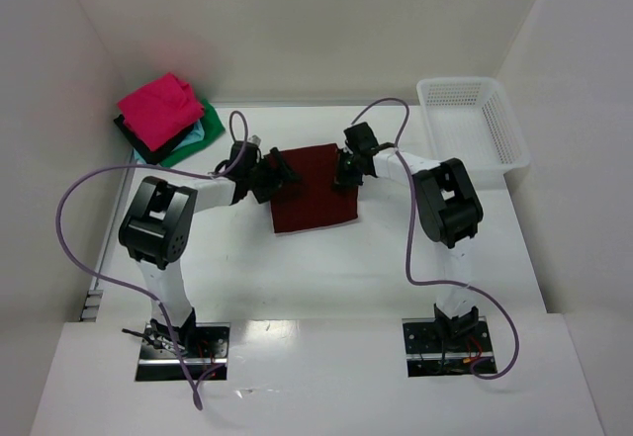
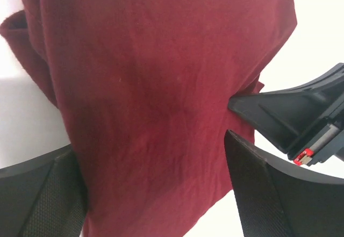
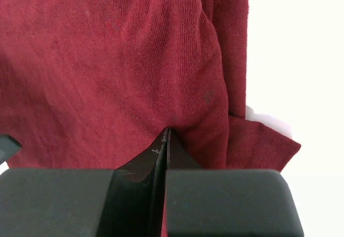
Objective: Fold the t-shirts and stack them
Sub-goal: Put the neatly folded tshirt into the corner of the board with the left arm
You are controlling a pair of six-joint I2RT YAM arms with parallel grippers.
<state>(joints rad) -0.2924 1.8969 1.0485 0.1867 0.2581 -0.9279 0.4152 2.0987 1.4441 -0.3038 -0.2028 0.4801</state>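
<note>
The maroon shirt point(image 1: 315, 191) lay mid-table, folded to a rough rectangle with loose flaps at its edges and not yet on the pile, so I judged the folding nearly finished and the stacking of this one left to do. At the far left sat one stack point(image 1: 163, 120) of four folded shirts, pink on top over green, light blue and black, making five shirts in all, and one basket point(image 1: 504, 125) stood far right. The left gripper point(image 1: 280, 172) hung with fingers wide apart over the shirt's left edge, while the right gripper point(image 1: 344, 174) was pinched together on its right edge.
</note>
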